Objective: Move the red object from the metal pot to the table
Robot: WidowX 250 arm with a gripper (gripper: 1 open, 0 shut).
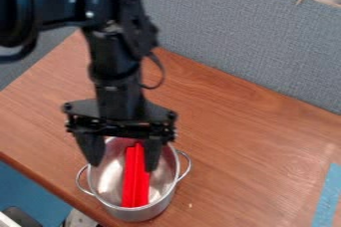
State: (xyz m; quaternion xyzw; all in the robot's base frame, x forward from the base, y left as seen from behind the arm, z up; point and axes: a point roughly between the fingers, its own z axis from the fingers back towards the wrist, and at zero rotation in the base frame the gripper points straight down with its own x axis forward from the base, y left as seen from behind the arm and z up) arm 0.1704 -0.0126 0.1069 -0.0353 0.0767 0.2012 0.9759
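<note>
Right now I am looking through the one camera view, from above and a little to the side. My black arm [114, 52] is reaching down from the top left, and its pincer [123, 156] is pointing straight down over the metal pot [131, 176]. The pincer is standing wide, with nothing between its fingers. One finger [90, 148] is hanging over the left side of the pot's rim, and the other finger [156, 154] is hanging over the right part of the pot. I cannot tell if the fingers are touching the pot or only hanging just above it.

The red object [136, 176] is lying inside the pot. It is a long flat bar, running from the far side of the pot toward the near rim, a bit tilted. Its top end is sitting between the two fingers.

The pot is sitting on the brown wood counter [253, 141], near the front edge. A small handle [185, 167] is sticking out on its right side. Behind the counter, a grey-blue wall panel [253, 42] is standing.
</note>
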